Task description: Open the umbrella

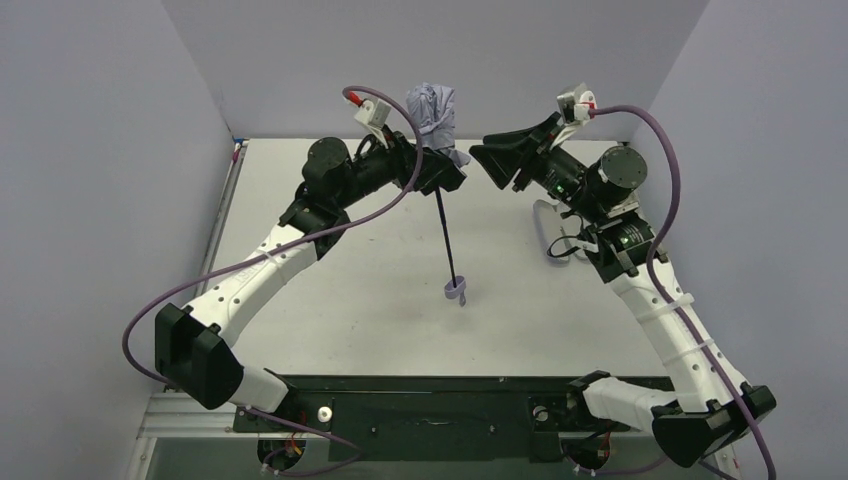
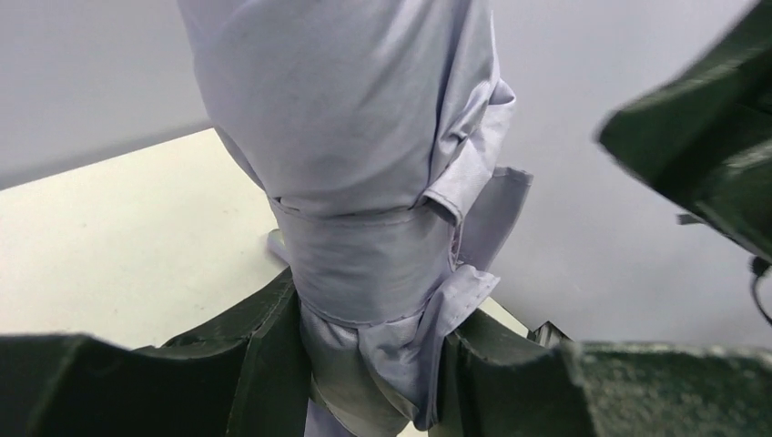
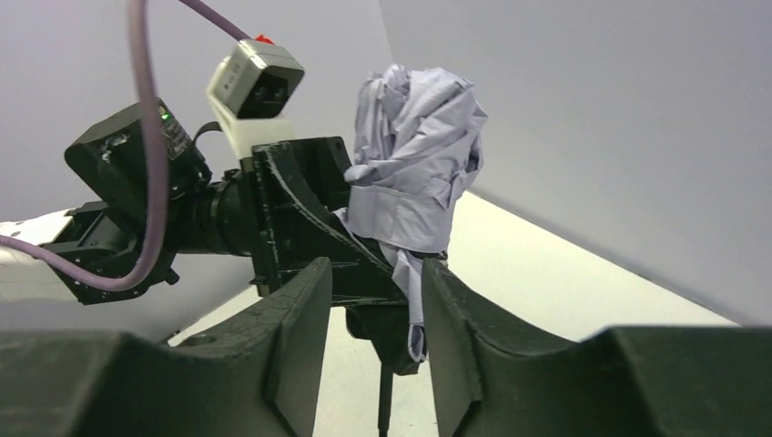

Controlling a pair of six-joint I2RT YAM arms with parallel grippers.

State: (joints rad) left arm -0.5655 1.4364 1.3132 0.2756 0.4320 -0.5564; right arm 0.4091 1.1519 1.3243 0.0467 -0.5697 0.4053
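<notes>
The crumpled pale lavender fabric umbrella point(image 3: 414, 155) sat at twelve o'clock, clamped in the black left gripper point(image 3: 387, 259) from nine o'clock; the black right gripper point(image 3: 375, 300) stood at three o'clock, fingers parted.

The compact folding umbrella point(image 1: 432, 112) is plain pale lavender fabric, unpatterned; its thin shaft point(image 1: 446, 235) is black; the small handle point(image 1: 455, 291) is lavender too. The jointed robot arms point(image 1: 270, 260) have white shells and black joints; their rubber cables point(image 1: 170, 290) are purple; the boxy wrist camera point(image 3: 255, 77) is white with a red tip. The flat table point(image 1: 350, 320) is off-white; the panel walls point(image 1: 100, 150) are pale grey.
</notes>
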